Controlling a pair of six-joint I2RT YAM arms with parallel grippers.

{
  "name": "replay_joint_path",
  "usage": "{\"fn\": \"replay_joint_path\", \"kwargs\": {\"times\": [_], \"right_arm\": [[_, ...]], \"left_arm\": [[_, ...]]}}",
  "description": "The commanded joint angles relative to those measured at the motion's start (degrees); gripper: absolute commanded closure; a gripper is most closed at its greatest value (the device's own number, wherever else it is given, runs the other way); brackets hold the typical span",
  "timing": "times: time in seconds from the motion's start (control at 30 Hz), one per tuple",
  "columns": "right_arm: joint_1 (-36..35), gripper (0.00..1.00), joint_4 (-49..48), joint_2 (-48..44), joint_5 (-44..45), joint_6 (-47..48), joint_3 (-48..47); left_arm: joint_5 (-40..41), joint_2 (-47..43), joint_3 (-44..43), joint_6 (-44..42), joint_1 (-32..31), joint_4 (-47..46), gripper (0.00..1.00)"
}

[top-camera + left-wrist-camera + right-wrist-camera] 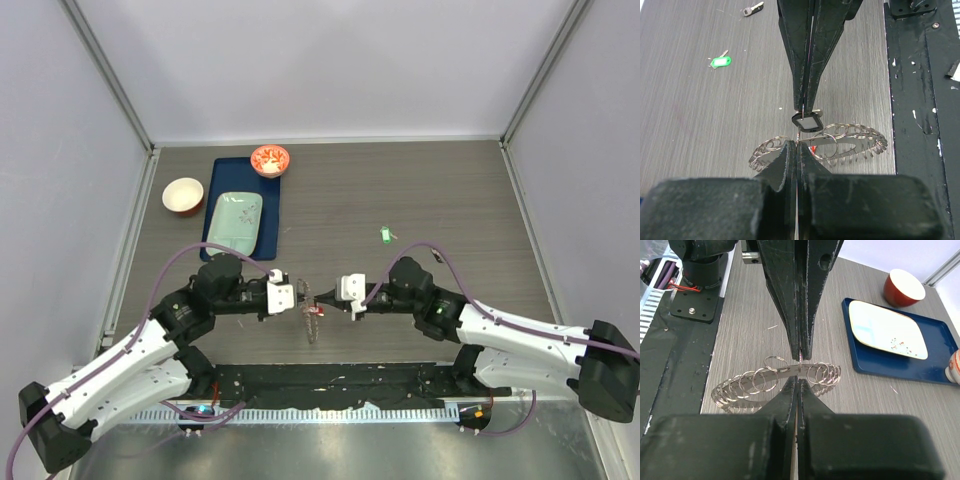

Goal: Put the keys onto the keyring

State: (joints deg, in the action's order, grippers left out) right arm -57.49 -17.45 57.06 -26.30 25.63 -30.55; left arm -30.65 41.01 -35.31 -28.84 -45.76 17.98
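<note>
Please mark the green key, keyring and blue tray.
green key [384, 235]: top external view, the green head
keyring [742, 385]: right wrist view, the looped rim
blue tray [228, 172]: top external view, a bare corner

No readable text, labels, brands or numbers in any view, faint marks on the plate [880, 322] too small to read

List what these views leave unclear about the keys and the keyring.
- Left wrist: the left gripper hides whether the dark key is threaded on the keyring.
- Right wrist: the right gripper hides that key.
- Top external: the keyring is too small to show any keys.
</note>
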Motion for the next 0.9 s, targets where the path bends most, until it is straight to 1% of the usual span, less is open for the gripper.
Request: {"fn": "replay_joint_path", "kwargs": {"times": [0.0, 0.2, 0.87], "right_arm": [[-1.7, 0.99, -1.0, 0.4, 3.4, 2.8, -2.6], [-3.2, 0.99, -0.4, 0.5, 7.1, 4.5, -2.4], [-3.8, 0.99, -0.3, 0.7, 7.0, 5.0, -2.4]], "left_arm": [[-1.8, 0.4, -0.8, 0.9, -0.1, -4.7, 1.0], [-1.7, 1.1, -0.5, 1.0, -0.1, -4.8, 1.0], [-2.0, 1.9, -0.7, 1.2, -0.1, -4.9, 1.0]]}}
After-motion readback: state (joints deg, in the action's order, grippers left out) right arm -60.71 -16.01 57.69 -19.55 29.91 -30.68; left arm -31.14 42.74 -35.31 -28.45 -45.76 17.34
